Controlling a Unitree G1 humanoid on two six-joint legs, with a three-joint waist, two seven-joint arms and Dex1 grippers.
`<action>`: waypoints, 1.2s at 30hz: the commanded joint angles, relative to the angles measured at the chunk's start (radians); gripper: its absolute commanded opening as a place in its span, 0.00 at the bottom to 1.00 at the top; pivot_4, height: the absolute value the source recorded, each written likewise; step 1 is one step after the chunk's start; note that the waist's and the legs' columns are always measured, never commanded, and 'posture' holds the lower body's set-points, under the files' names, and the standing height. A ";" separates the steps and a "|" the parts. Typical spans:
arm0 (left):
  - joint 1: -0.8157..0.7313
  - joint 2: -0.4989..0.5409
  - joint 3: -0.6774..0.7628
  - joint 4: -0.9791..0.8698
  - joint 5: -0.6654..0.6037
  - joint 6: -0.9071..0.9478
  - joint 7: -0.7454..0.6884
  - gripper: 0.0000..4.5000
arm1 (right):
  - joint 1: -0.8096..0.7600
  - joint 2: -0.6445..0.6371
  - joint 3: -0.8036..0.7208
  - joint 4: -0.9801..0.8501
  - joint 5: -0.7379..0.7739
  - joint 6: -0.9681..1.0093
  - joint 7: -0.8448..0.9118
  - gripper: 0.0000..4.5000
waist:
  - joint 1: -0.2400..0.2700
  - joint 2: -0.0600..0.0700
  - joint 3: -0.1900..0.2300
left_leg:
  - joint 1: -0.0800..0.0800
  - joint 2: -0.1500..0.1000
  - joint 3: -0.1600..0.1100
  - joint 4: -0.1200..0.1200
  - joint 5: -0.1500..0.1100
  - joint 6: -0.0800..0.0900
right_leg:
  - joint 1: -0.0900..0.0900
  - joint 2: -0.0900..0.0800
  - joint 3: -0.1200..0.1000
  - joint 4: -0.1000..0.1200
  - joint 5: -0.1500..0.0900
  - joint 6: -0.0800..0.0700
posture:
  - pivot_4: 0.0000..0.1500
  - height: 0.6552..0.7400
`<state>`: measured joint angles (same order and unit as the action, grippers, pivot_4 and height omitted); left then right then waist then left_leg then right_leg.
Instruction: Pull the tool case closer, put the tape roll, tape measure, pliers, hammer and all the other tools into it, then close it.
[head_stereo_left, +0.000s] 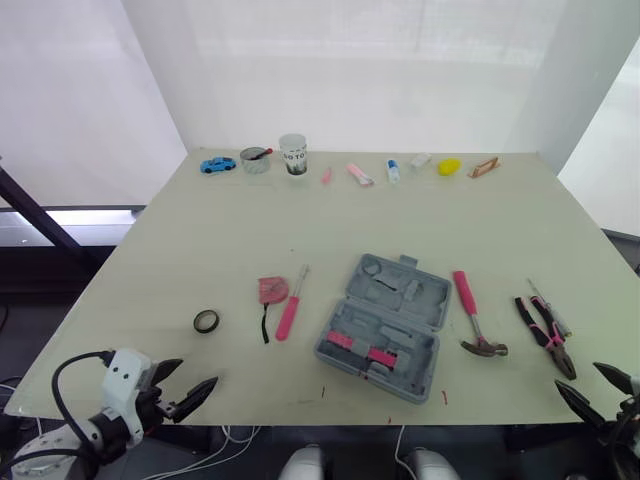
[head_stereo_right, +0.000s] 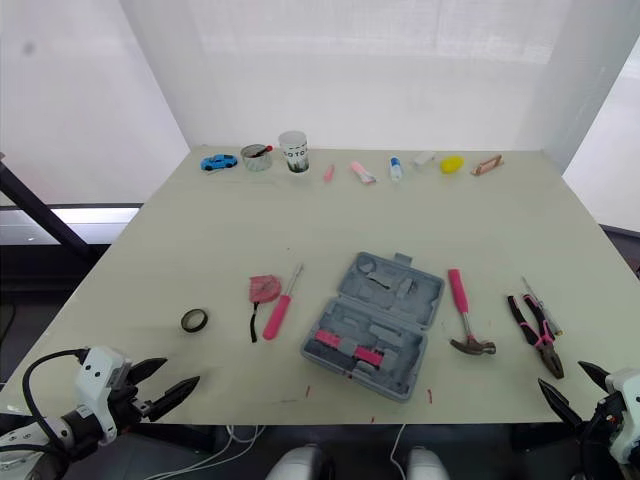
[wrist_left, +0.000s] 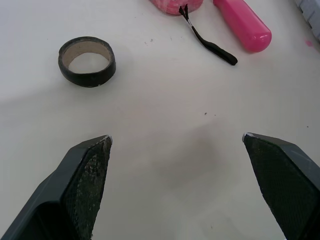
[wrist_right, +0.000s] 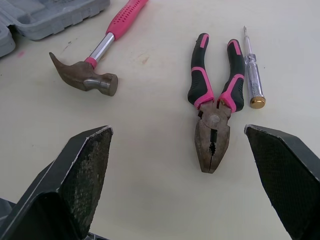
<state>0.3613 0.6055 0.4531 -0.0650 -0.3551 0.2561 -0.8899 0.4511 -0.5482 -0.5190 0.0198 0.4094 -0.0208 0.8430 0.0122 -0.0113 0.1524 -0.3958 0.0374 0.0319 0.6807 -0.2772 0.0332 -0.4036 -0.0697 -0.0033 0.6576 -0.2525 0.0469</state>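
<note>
- Centrally, tool case (head_stereo_left: 383, 325) lies open on table (head_stereo_left: 200, 240), towards the near edge.
- Tape roll (head_stereo_left: 206, 321) flat at left; tape measure (head_stereo_left: 272, 290) and pink-handled screwdriver (head_stereo_left: 290, 312) between it and the case.
- Hammer (head_stereo_left: 472, 315) just right of the case; pliers (head_stereo_left: 545, 333) and slim tester screwdriver (wrist_right: 252, 75) further right, side by side.
- Left gripper (wrist_left: 177, 136) spread wide, empty, near tape roll.
- Right gripper (wrist_right: 178, 127) spread wide, empty, before pliers.

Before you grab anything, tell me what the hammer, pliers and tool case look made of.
Hammer: dull brown metal head, likely rusted steel; bright steel neck; pink dimpled grip, probably rubber or plastic. Pliers: tarnished metal jaws; black-and-pink moulded grips, likely rubber. Tool case: matte grey moulded plastic, by its look.
</note>
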 joint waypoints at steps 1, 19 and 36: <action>0.006 0.021 0.011 -0.003 -0.018 0.002 -0.005 1.00 | 0.000 -0.014 -0.018 -0.002 0.002 -0.021 0.000 0.99 | 0.000 0.000 0.000 | 0.000 0.000 0.000 0.000 0.000 0.000 | 0.000 0.000 0.000 0.000 0.000 0.000 | 1.00 1.00; -0.024 0.055 0.022 0.050 -0.046 0.005 -0.017 1.00 | -0.003 -0.002 0.000 0.020 -0.017 -0.047 0.001 0.99 | 0.000 0.000 0.000 | 0.000 0.000 0.000 0.000 0.000 0.000 | -0.001 -0.001 0.000 0.000 0.000 0.000 | 1.00 1.00; -0.458 0.180 -0.198 0.194 -0.013 0.077 -0.141 1.00 | -0.051 -0.003 0.118 -0.271 0.018 0.139 -0.067 0.99 | -0.002 0.000 0.001 | -0.001 0.000 0.000 -0.001 0.000 0.000 | 0.000 0.002 0.000 0.000 0.000 0.000 | 1.00 1.00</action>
<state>-0.0456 0.7649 0.2986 0.0779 -0.3823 0.3330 -0.9912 0.4037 -0.5339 -0.4066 -0.1887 0.4066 0.0727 0.7902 0.0106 -0.0113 0.1532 -0.3964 0.0375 0.0327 0.6796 -0.2770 0.0332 -0.4040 -0.0675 -0.0025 0.6580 -0.2521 0.0470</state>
